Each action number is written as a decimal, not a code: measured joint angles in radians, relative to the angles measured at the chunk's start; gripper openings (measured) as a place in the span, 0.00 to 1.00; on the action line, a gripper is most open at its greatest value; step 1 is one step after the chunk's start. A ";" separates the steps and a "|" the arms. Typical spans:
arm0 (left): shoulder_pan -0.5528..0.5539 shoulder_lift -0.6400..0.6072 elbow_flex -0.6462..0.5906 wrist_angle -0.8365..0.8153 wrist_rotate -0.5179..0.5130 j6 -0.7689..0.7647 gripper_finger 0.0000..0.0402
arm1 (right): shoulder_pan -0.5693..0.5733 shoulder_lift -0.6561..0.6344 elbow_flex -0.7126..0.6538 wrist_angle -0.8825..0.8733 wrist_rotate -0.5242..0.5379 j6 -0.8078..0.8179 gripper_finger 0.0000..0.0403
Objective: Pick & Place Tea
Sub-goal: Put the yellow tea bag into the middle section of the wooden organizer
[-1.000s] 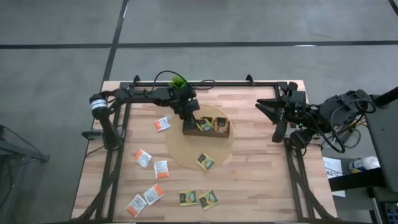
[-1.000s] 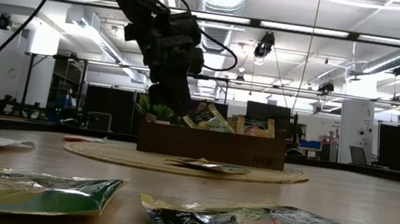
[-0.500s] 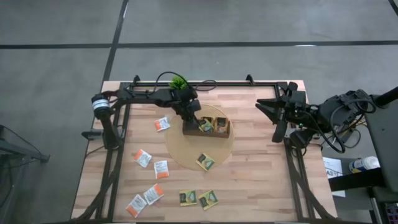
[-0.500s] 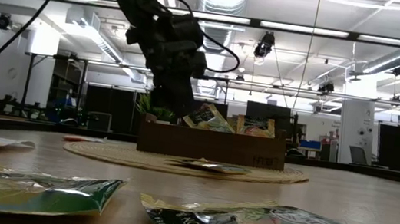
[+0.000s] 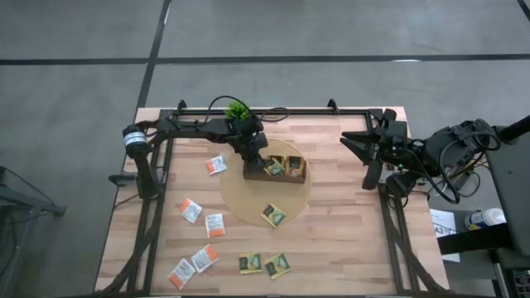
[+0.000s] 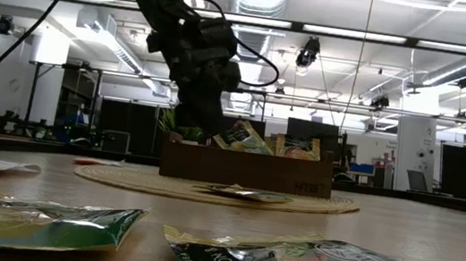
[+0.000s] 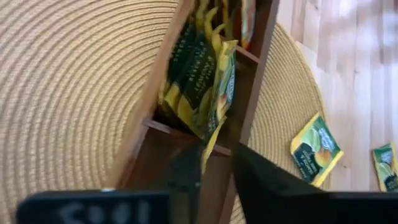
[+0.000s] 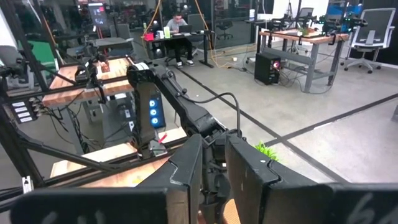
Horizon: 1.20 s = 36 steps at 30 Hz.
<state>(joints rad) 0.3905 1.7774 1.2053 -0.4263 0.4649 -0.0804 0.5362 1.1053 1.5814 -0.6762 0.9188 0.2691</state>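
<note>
Two green-and-yellow tea bags [image 5: 263, 265] lie side by side at the near edge of the wooden counter [image 5: 348, 240]. To their left lie white-and-orange tea bags [image 5: 192, 266], with two more [image 5: 201, 217] a bit farther up and one [image 5: 217, 165] farther still. One more green-and-yellow tea bag [image 5: 274, 215] lies on the near part of the round woven mat [image 5: 240, 197] in the middle of the counter.

On the far part of the mat stands the brown tray [image 5: 274, 169]. Green-and-yellow tea bags [image 7: 198, 81] stand up in its middle box, with their tops sticking out over the rim. More bags show in the box past it.

The left pincer [image 5: 253, 159] hangs over the left end of the tray. In its wrist view its two dark fingers [image 7: 186, 174] stand a small way apart, right above the wall next to the standing tea bags. The lower corner of one yellow bag reaches into the gap. I cannot tell if the fingers pinch it.

Behind the tray, at the far edge of the counter, is a small green plant [image 5: 238, 109].

The right pincer [image 5: 358, 141] waits off at the right side of the counter, well apart from the tea. Its fingers [image 8: 186, 165] are nearly together and hold nothing.
</note>
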 joint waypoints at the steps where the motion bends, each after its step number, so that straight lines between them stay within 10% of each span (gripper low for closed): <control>1: -0.001 0.000 0.000 0.000 0.008 0.001 0.16 | 0.000 0.000 0.000 0.000 0.000 0.000 0.17; 7: -0.002 0.000 0.000 0.000 0.018 0.012 0.01 | 0.000 0.000 0.000 0.000 0.000 -0.011 0.17; 36: -0.002 0.074 0.322 -0.365 0.005 0.220 0.00 | 0.000 0.000 0.000 0.001 0.000 -0.008 0.17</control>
<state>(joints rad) 0.3882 1.8515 1.5278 -0.7912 0.4697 0.1394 0.5362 1.1049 1.5814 -0.6754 0.9188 0.2615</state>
